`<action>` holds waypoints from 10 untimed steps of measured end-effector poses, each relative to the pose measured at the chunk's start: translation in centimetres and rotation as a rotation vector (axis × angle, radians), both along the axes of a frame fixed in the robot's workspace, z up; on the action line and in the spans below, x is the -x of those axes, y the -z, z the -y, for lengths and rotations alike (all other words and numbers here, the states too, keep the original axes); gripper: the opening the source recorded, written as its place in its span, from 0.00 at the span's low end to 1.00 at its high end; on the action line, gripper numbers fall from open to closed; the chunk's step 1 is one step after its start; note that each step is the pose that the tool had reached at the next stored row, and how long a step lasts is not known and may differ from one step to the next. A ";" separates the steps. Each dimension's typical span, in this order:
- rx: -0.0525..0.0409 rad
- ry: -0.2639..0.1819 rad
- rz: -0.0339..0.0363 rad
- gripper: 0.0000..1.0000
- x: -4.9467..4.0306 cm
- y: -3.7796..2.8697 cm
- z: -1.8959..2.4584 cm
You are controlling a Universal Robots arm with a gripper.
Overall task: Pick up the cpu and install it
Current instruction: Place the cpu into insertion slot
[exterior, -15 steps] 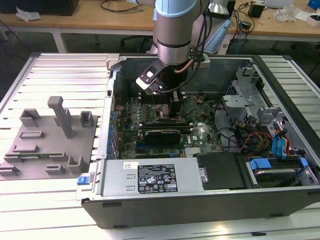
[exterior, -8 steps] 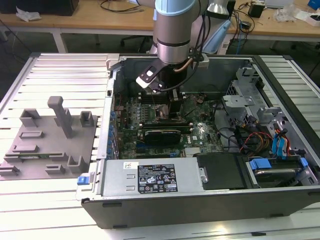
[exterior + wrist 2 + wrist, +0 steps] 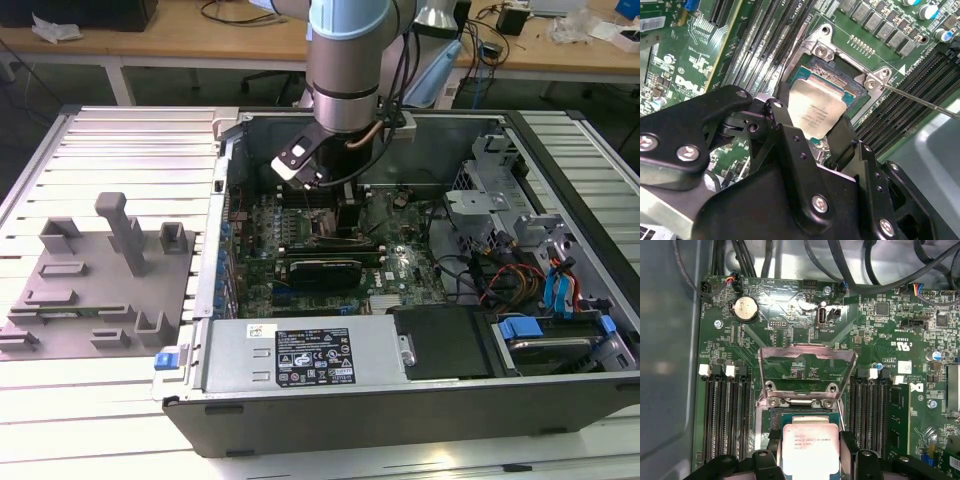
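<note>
The cpu (image 3: 815,111) (image 3: 810,447), a small square chip with a pale metal top, lies between my gripper's (image 3: 812,134) (image 3: 812,465) two black fingers (image 3: 776,117), which close against its opposite edges. It sits level over the dark socket (image 3: 840,75) on the green motherboard. I cannot tell whether it rests in the socket or hangs just above it. The socket's metal load plate (image 3: 807,360) stands swung open behind it, and the thin lever (image 3: 920,100) is off to one side. In the exterior view the arm (image 3: 345,70) reaches down into the open computer case (image 3: 400,420).
Memory slots (image 3: 727,415) flank the socket on both sides. A long black card (image 3: 325,270), a power supply (image 3: 300,355) and a drive cage with cables (image 3: 500,210) crowd the case. Grey plastic fixture blocks (image 3: 100,270) stand on the ribbed table at the exterior view's left.
</note>
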State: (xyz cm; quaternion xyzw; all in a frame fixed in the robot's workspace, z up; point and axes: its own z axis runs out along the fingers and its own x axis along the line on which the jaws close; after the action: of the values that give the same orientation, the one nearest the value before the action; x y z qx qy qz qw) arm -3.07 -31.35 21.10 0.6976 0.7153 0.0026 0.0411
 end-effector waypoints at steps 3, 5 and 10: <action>-0.0007 0.020 -0.0001 0.55 0.01 0.11 0.00; -0.0023 0.027 -0.0002 0.55 0.11 0.13 -0.01; -0.0097 0.027 -0.0001 0.55 0.26 0.62 -0.16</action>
State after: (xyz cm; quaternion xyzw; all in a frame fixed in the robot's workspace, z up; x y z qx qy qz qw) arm -3.34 -31.19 20.48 0.7075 0.7057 0.0055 0.0377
